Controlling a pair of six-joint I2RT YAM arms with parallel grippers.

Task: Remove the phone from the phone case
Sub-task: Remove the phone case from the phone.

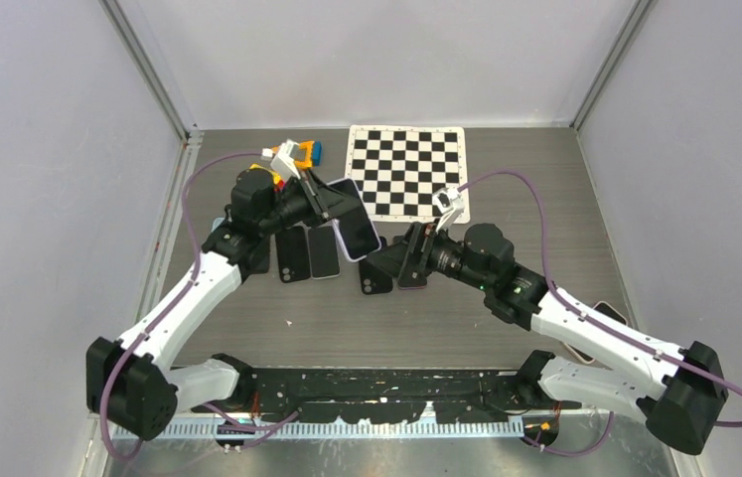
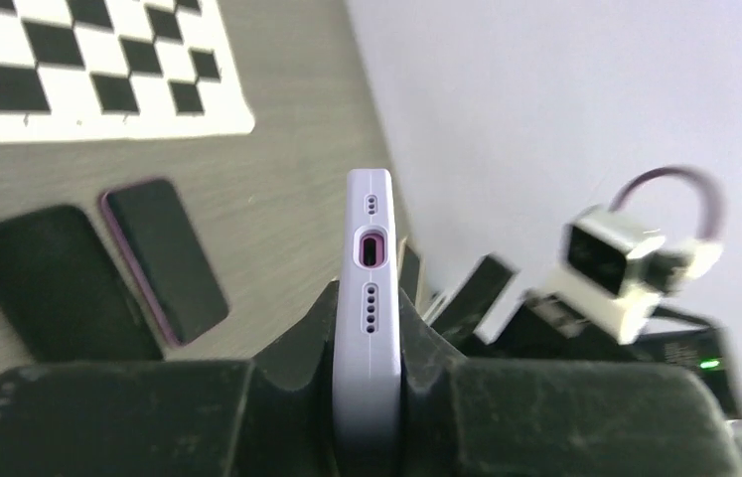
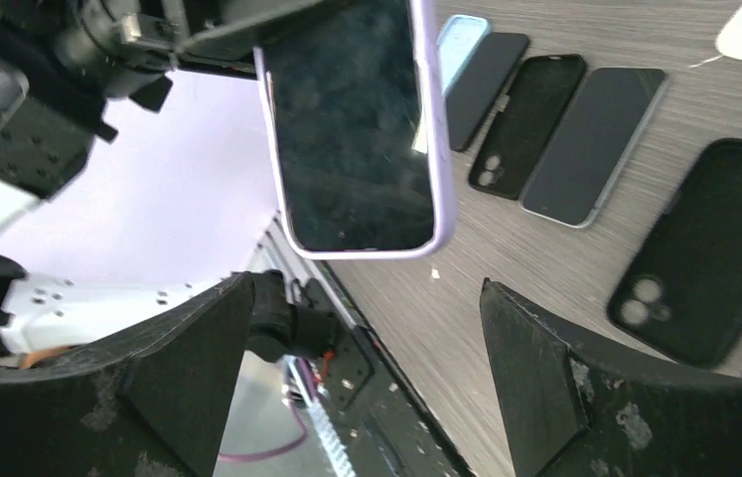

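My left hand [image 2: 368, 328] is pinching the phone case [image 2: 370, 229] across its front and back faces and holds the phone [image 3: 352, 129] above the bench [image 1: 446, 318], port edge outward. My right hand [image 3: 365, 298] is spread wide, with open room between its fingers just below the phone's free end. Other phones [image 3: 593, 144] lie flat on the bench nearby.

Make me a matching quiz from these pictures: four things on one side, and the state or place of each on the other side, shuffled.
1 left gripper
2 right gripper
3 lilac-cased phone
4 checkerboard sheet

A lying flat on the table
B open and empty
C held up in the air
D shut on the phone

Pairs: 1-D, 2-B, 3-C, 4-A
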